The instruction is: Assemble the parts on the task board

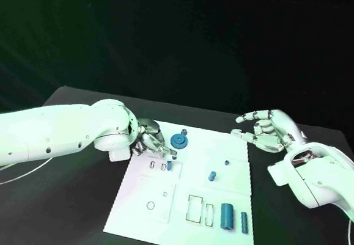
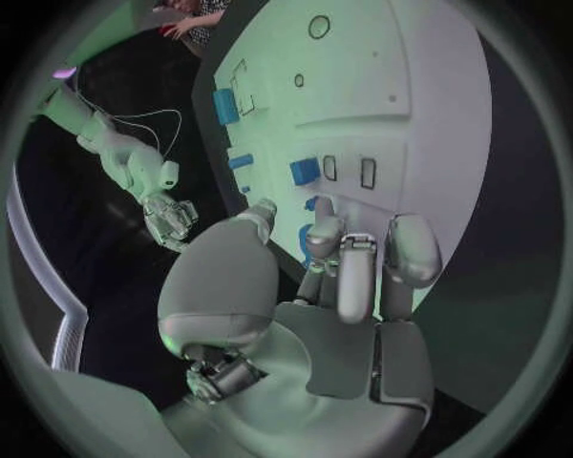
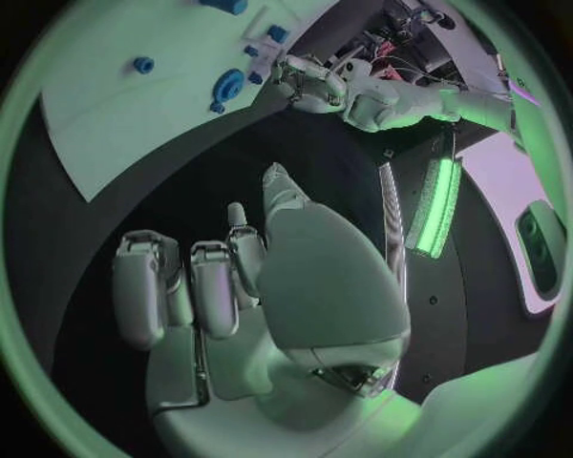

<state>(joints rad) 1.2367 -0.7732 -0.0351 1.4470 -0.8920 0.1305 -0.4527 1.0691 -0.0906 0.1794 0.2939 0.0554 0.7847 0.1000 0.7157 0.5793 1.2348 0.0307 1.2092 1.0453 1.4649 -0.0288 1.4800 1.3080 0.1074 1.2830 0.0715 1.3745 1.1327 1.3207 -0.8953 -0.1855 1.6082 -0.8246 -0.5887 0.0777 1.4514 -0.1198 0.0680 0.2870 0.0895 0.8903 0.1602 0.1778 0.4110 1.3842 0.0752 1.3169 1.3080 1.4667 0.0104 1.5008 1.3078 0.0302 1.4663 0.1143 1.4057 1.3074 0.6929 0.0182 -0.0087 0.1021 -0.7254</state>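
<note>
The task board (image 1: 185, 222) lies in the middle of the black bench (image 1: 58, 204), a white plate with its long sides running from the far edge toward the near one, and bare black surface open on both sides of it and at the far right corner. On the board, a blue gear-shaped part (image 1: 180, 141) sits near the far left corner, two small blue pegs (image 1: 212, 176) stand toward the middle right, and two blue cylinders (image 1: 227, 216) lie side by side near the right edge beside a pair of rectangular outlines. The left robot hand (image 1: 150, 143) is over the board's far left edge, fingers curled down by the small slots there, a small blue part (image 2: 306, 246) at its fingertips; whether it grips that piece I cannot tell. The right robot hand (image 1: 265, 130) hovers off the board's far right corner, fingers spread and loosely curled, holding nothing.
</note>
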